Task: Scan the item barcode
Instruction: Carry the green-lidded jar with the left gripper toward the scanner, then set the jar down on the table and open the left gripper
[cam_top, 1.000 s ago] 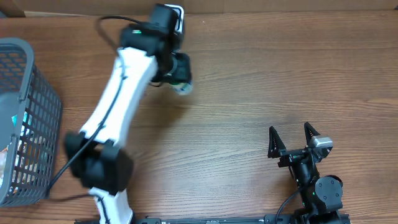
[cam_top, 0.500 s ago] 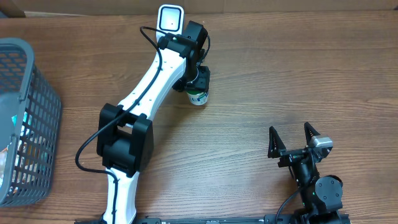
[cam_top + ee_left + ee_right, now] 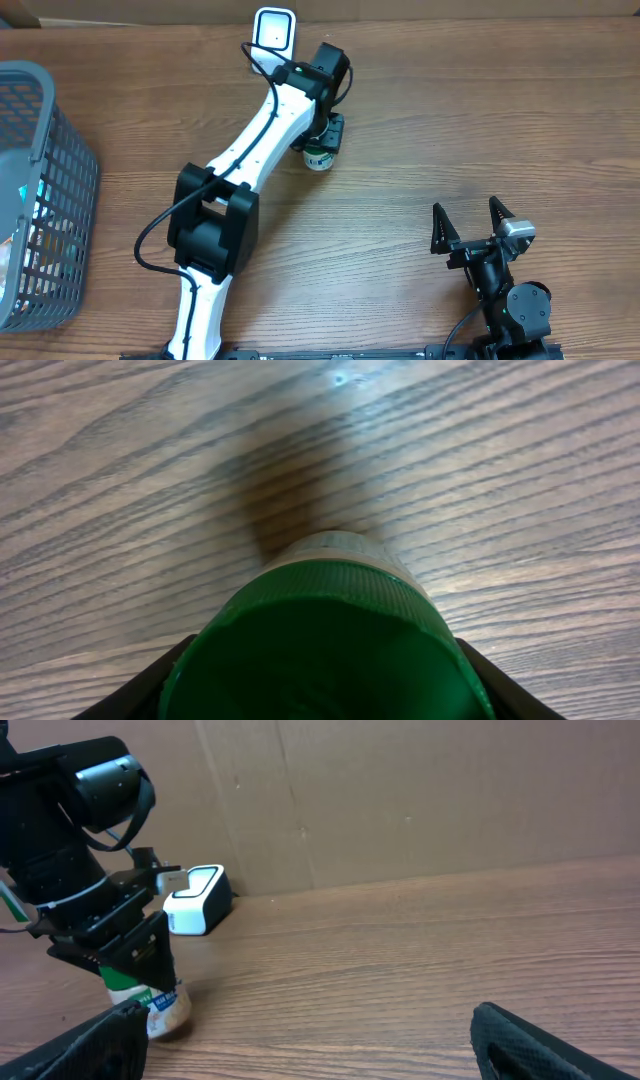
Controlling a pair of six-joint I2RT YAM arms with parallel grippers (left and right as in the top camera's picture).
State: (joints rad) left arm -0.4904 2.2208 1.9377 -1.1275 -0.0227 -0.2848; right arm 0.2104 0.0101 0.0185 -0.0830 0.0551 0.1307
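The item is a small jar (image 3: 318, 157) with a green lid (image 3: 330, 650) and a white and green label (image 3: 150, 1005). It stands upright at the table surface, just in front and to the right of the white barcode scanner (image 3: 273, 28). My left gripper (image 3: 325, 135) comes down from above and is shut on the jar's lid, with a black finger (image 3: 150, 685) pressed to each side. The jar's barcode is not visible. My right gripper (image 3: 470, 222) rests open and empty at the front right, far from the jar.
A grey mesh basket (image 3: 60, 150) holding several packaged goods stands at the left edge. A cardboard wall (image 3: 400, 800) runs along the back of the table behind the scanner (image 3: 197, 898).
My left arm has swung to the right with the jar, away from the scanner's front, and brought it down to the table. The right arm has not moved.
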